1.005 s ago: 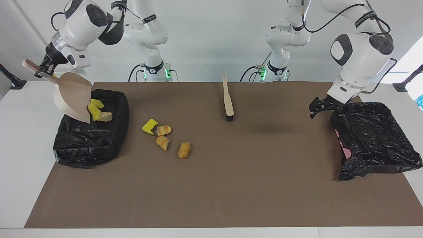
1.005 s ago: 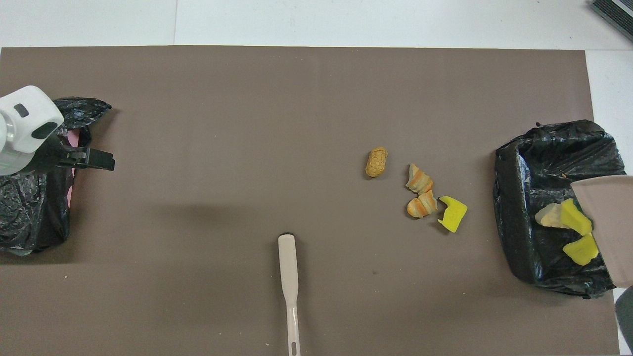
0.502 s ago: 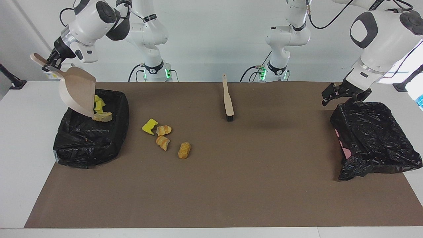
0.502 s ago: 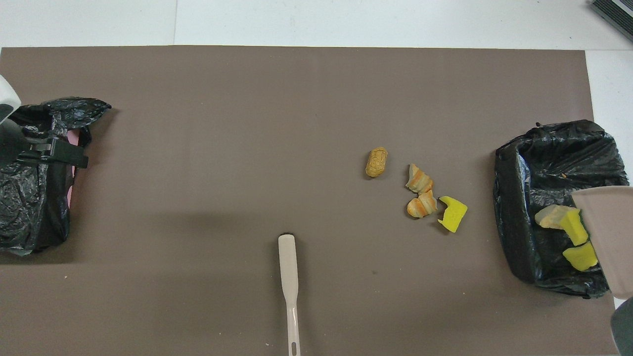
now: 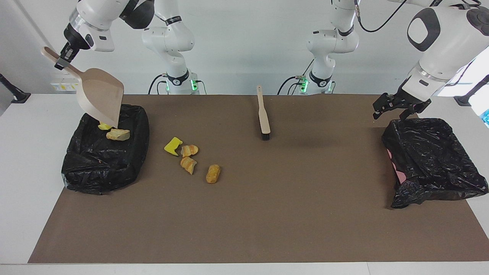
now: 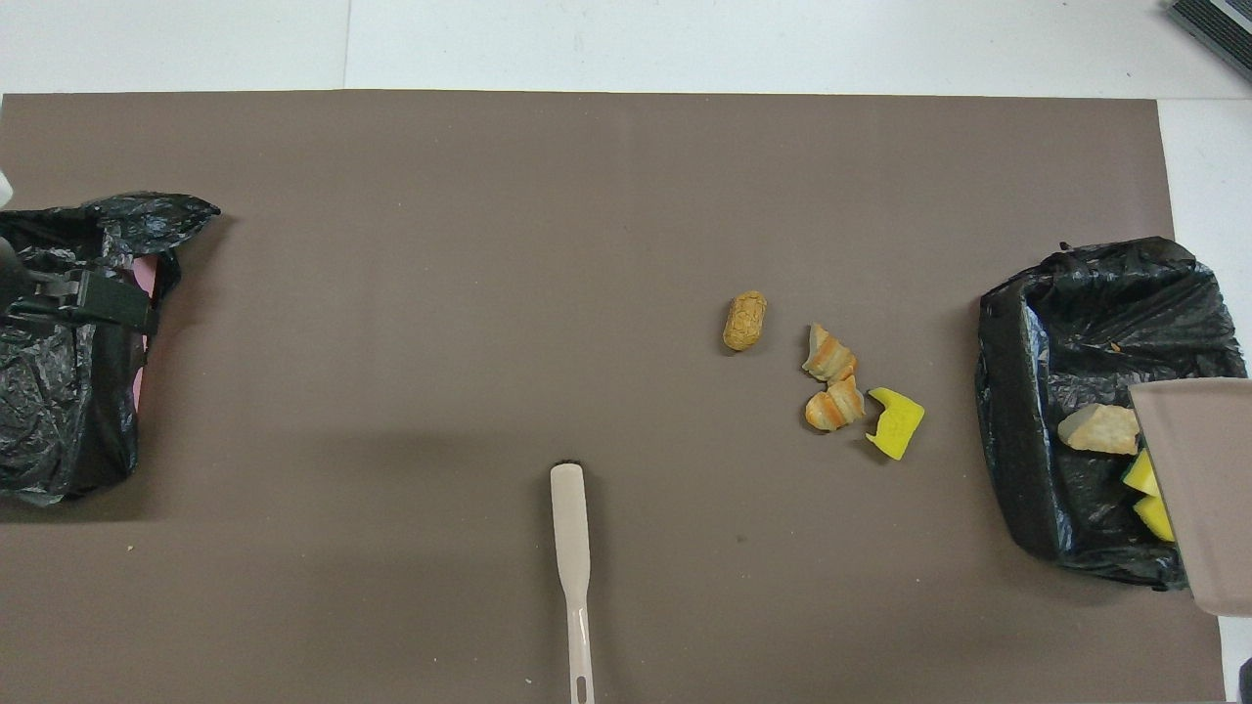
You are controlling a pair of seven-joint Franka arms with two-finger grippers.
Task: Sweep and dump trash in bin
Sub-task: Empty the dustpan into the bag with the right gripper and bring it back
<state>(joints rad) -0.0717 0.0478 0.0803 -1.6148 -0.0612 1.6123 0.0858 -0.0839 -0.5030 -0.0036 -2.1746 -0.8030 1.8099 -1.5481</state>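
L pincer (image 5: 393, 109) open, raised; R pincer (image 5: 63, 57) shut, raised.

**Table and what lies on it**

A brown mat (image 5: 267, 214) covers the white table (image 5: 23, 160). On it lie a brush (image 5: 263, 114), four loose trash pieces (image 5: 189, 158), and two black-lined bins (image 5: 103, 160), one at each end.

Bright even light, soft shadows

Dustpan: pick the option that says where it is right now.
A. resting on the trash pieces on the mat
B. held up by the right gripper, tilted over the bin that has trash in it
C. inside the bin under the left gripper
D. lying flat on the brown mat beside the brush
B: the right gripper is shut on the handle of the dustpan, which hangs tilted, mouth down, over the bin holding a tan lump.
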